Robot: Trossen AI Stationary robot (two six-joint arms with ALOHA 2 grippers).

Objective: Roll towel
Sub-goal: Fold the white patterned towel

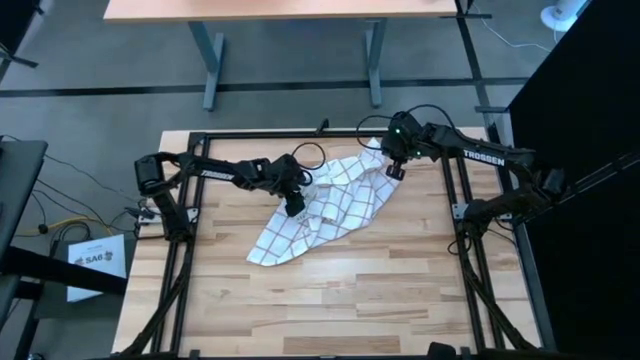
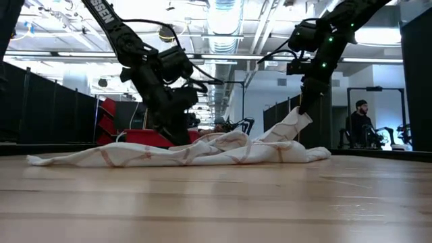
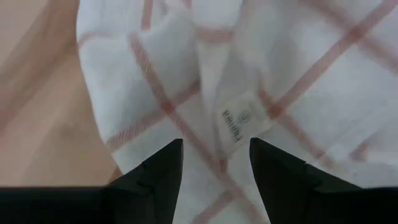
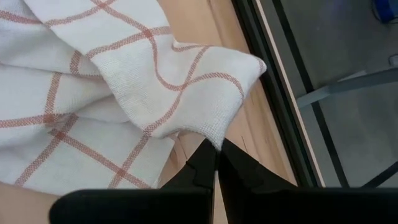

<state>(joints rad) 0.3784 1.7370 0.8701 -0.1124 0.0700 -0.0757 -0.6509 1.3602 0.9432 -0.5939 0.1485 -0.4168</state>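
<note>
The white towel (image 1: pixel 325 210) with reddish-brown check lines lies crumpled on the wooden table, stretching from the near left to the far right. My left gripper (image 1: pixel 296 207) is open and low over the towel's left-hand part. In the left wrist view its fingers (image 3: pixel 214 162) stand on either side of a fold close to the small white tag (image 3: pixel 239 121). My right gripper (image 1: pixel 394 170) is shut on the towel at its far right end, which rises off the table (image 2: pixel 293 125). My left gripper is down at the towel's folds (image 2: pixel 181 138), but I cannot tell whether its open fingers touch the cloth. My right gripper pinches the towel's edge (image 4: pixel 211 138) close to a corner (image 4: pixel 256 62) between its two fingertips, pointing down from above. That end is lifted a little and slopes slackly down to the rest, which lies on the table.
A black metal frame (image 1: pixel 450 190) runs around the table's working area, close beside my right gripper (image 4: pixel 273 106). Bare wood (image 1: pixel 330 300) lies on the near side of the towel. A person (image 2: pixel 362 125) stands far off in the room behind.
</note>
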